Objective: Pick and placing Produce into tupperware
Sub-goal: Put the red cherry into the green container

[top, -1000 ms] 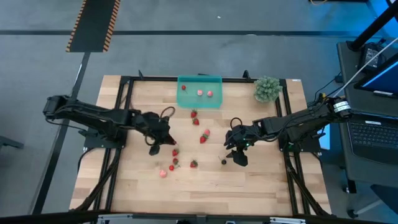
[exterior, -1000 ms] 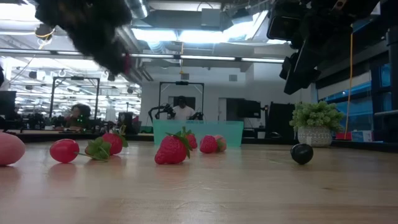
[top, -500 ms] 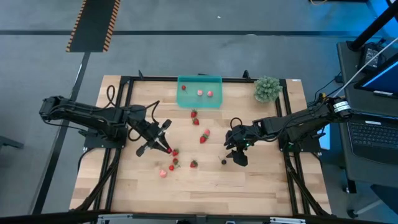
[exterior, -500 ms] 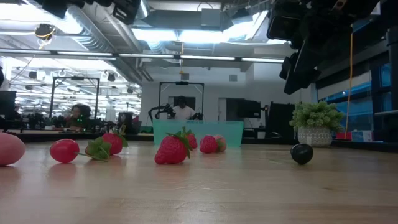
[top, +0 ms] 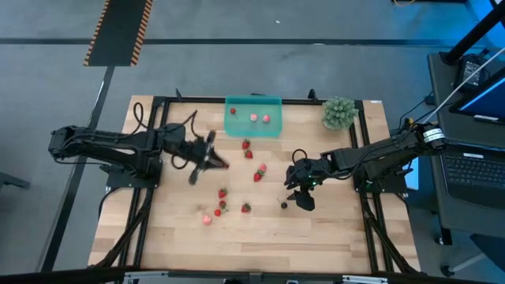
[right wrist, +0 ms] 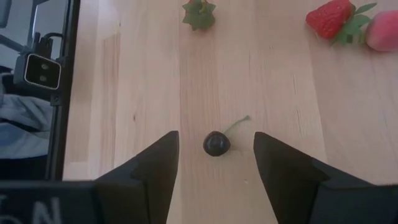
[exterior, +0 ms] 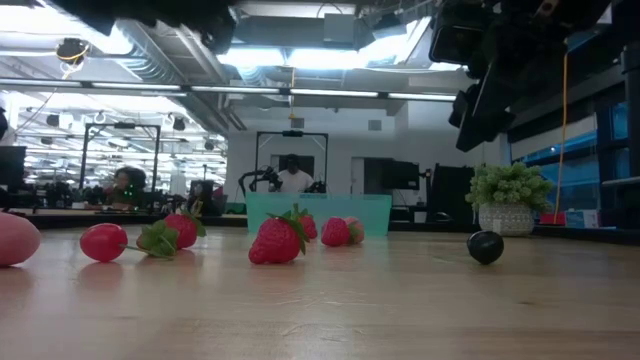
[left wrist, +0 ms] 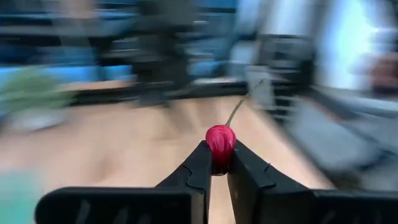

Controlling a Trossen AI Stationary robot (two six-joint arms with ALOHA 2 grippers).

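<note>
The teal tupperware (top: 252,126) stands at the far middle of the table with three berries in it. Several red and pink pieces of produce (top: 222,193) lie on the wood in front of it. My left gripper (top: 224,164) hangs above the table, left of centre, shut on a red cherry (left wrist: 220,140). My right gripper (right wrist: 216,155) stands open, right of centre, pointing steeply down. Its fingers hover well above a dark cherry (right wrist: 216,144) that lies on the table (right wrist: 273,74), and they do not touch it. The same dark cherry (exterior: 485,246) shows in the low view. My left gripper pinches the red cherry's round body (left wrist: 219,154) between the free ends of its two fingers. The fingers lie nearly level and point toward the table's right side. The cherry is lifted clear of the table, and its stem (left wrist: 239,109) sticks out beyond the fingertips.
A green bushy plant (top: 338,112) stands at the far right corner. A black frame (top: 158,118) runs along the table's edges. Loose strawberries (exterior: 279,240) and a pink piece (exterior: 15,240) lie across the near left half. People sit in the room beyond.
My left gripper has risen with the red cherry, gone toward the far edge and the tupperware, and tipped up from pointing down to nearly level. Its fingers have left the low view past the top edge. The cherry stays pinched.
</note>
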